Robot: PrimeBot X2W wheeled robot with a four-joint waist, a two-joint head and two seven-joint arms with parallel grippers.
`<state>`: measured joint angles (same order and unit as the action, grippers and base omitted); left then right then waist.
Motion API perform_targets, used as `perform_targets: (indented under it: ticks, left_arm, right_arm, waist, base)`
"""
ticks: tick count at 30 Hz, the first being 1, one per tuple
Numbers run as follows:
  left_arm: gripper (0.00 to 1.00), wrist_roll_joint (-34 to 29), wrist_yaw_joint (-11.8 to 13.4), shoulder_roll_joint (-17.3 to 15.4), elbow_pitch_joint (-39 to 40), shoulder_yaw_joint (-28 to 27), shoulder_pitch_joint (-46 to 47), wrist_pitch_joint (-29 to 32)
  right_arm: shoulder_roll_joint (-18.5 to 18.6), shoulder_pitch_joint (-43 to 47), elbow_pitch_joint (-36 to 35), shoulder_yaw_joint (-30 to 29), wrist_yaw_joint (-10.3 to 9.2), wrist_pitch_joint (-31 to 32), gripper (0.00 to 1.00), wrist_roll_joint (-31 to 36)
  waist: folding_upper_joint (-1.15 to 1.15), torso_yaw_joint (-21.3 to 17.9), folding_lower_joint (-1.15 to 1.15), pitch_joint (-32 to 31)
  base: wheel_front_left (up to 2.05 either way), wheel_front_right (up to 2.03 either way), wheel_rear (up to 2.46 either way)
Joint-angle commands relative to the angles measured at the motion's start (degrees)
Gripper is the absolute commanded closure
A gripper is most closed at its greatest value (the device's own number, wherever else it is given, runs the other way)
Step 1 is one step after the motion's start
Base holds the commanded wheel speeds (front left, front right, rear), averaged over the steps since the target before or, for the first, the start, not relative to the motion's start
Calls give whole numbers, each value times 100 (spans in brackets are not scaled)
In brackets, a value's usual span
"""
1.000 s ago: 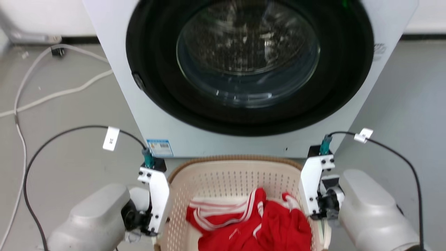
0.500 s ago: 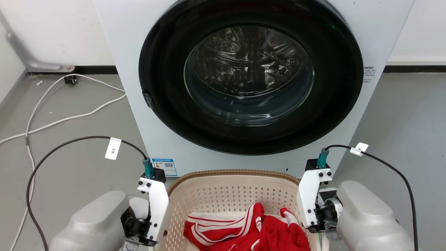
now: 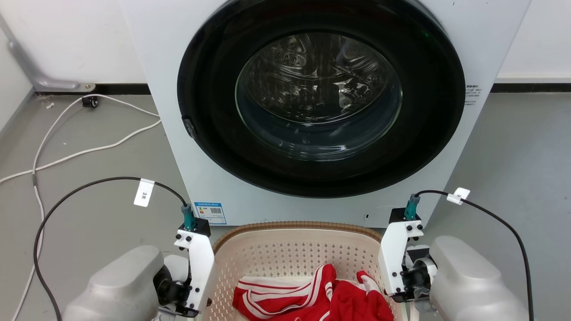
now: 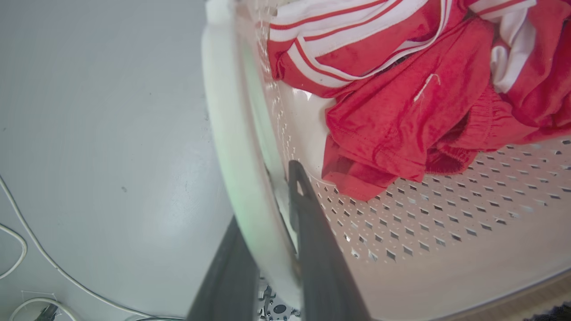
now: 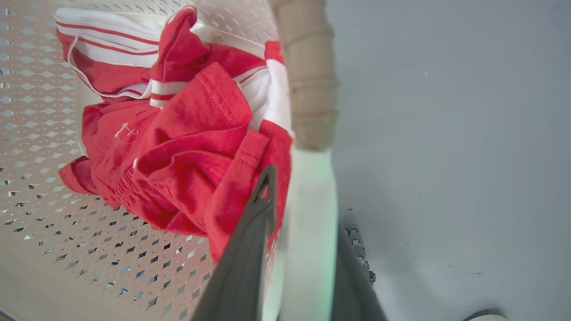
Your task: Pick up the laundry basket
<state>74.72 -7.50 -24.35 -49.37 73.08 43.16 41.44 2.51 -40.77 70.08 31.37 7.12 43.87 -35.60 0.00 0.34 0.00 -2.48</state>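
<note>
The laundry basket point(image 3: 294, 243) is cream with perforated walls and a brown woven-look rim, and it sits between my two arms at the bottom of the head view. A red garment with white stripes point(image 3: 312, 298) lies inside it. In the left wrist view my left gripper point(image 4: 267, 200) is shut on the basket's white side handle point(image 4: 232, 133), one finger inside the wall and one outside. My right gripper point(image 5: 308, 205) clamps the opposite white handle point(image 5: 312, 249) the same way, below the brown rim point(image 5: 308, 67). Whether the basket's base touches the floor is hidden.
A white front-loading washing machine point(image 3: 169, 133) with a shut dark round door point(image 3: 321, 111) stands directly beyond the basket. White cables point(image 3: 67, 156) trail over the grey floor at the left. Bare grey floor point(image 3: 513, 147) lies to the right of the machine.
The head camera has tilted up, so the machine and basket sit lower in the picture than a second ago. Both grippers keep their hold on the handles.
</note>
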Motion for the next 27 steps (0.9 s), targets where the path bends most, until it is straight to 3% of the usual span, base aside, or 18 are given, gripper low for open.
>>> perform_targets:
  ticks: [1, 27]
  left_arm:
    - [100, -49, 10, -88, -77, 44, -69, 47]
    - [100, 23, 10, -64, -141, 45, 49, 134]
  right_arm:
    - [67, -36, -4, 35, 66, -40, 100, -19]
    - [67, -217, 215, 393, 66, -110, 100, -468]
  waist:
    - [0, -5, 0, 10]
    - [0, -18, 0, 57]
  base:
    - [0, 0, 0]
    - [0, 0, 0]
